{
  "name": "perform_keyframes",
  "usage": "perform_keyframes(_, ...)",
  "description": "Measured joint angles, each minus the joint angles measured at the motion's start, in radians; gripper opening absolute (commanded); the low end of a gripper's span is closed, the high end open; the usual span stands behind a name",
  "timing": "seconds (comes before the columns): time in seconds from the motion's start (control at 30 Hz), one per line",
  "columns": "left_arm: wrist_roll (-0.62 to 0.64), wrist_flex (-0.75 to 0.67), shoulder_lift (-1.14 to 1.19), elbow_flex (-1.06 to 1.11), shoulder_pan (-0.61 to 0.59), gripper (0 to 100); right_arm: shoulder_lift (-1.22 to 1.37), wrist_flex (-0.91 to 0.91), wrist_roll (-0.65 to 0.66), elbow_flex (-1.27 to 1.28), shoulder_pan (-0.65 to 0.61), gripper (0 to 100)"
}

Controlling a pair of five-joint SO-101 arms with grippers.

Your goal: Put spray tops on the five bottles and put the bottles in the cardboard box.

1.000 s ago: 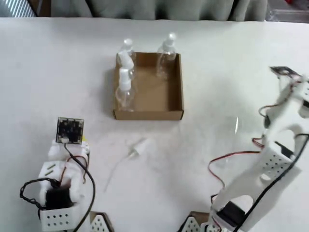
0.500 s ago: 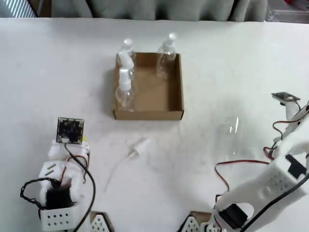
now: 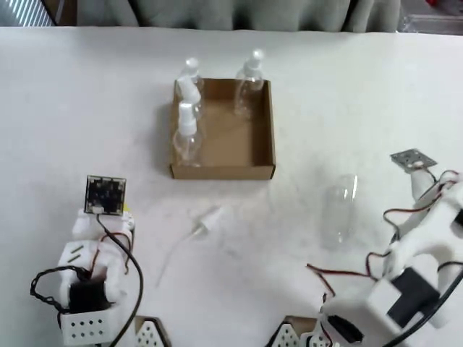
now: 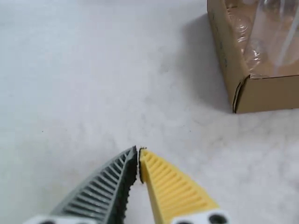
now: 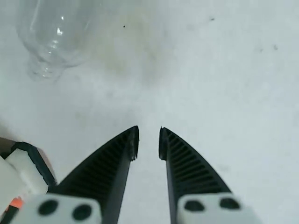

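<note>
Right gripper (image 5: 148,142) hangs low over the white table (image 5: 224,70), its two black fingers parted by a narrow gap with nothing between them. Ahead of it and off to one side, an uncapped bottle (image 5: 51,32) of clear plastic lies on its side on the table, its open neck turned toward the gripper. The two are apart, not touching.

In the left wrist view, the left gripper (image 4: 138,158) sits with its grey and yellow fingers pressed together at the tips, holding nothing.

From above, the cardboard box (image 3: 221,171) stands at the middle of the table's far half. Four capped bottles (image 3: 187,137) stand upright inside it, three in a row along one side wall and one at the far corner of the opposite side. A loose spray top (image 3: 208,219) lies on the table just in front of the box, between the two arms, with its thin tube trailing toward the near edge. The uncapped bottle lies well apart from the spray top, nearer the right arm (image 3: 419,246).
</note>
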Motion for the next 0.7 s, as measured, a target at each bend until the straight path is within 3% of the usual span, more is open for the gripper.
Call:
perform_keyframes(0.13,0.000,0.006,0.000,0.000,0.000,2,-0.068,-0.029,-0.003,0.103,-0.048,5.1)
perform_keyframes(0.33,0.000,0.021,0.000,0.000,0.000,2,-0.083,-0.155,-0.164,0.207,-0.158,1.9)
perform_keyframes(0.7,0.000,0.021,0.000,0.000,0.000,2,-0.086,-0.224,-0.275,0.304,-0.359,1.7)
